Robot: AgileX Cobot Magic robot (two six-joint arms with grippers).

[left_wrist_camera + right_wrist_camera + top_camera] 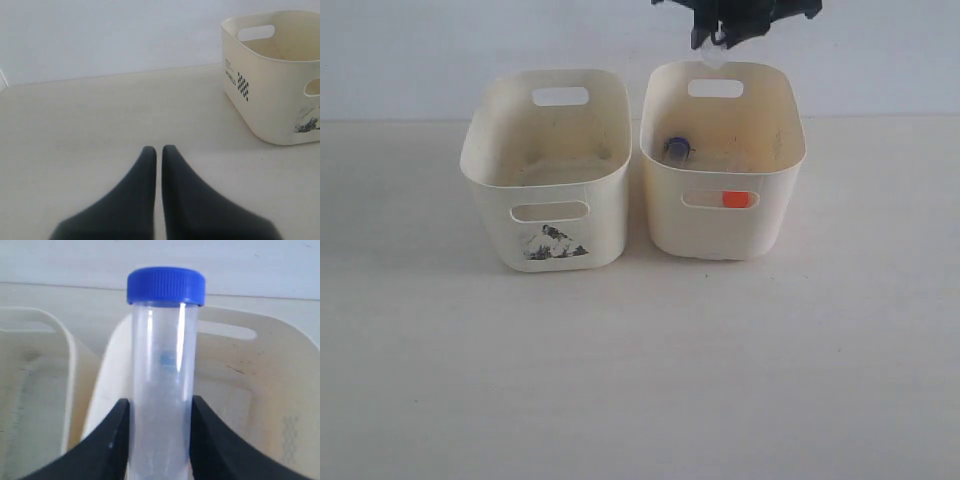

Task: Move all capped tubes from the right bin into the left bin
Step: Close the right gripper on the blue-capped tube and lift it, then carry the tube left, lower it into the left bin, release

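One blue-capped tube (162, 375) is clamped between the two black fingers (112, 440) of the right gripper (160, 412). They press on its clear body from either side, and its ribbed blue cap (166, 286) stands free beyond the fingertips.

Exterior view: right gripper (720, 35) hangs at the top edge of frame, over the back rim of the right bin (720, 235). The pale end of the held tube (714, 58) shows just below it, near the rear handle slot.

Inside the right bin: a second blue-capped tube (677, 148) lies toward the back corner on the side nearer the left bin. An orange-red cap (737, 199) shows through the front handle slot; its tube body is hidden by the wall.

Left bin (490, 200), with black print (555, 243) on its front, stands just beside the right bin on the pale table (640, 380).

Left gripper (159, 150): low over the table, fingers (145, 175) drawn together with only a thin slit between them. Left bin (270, 100) sits well apart from the fingertips.
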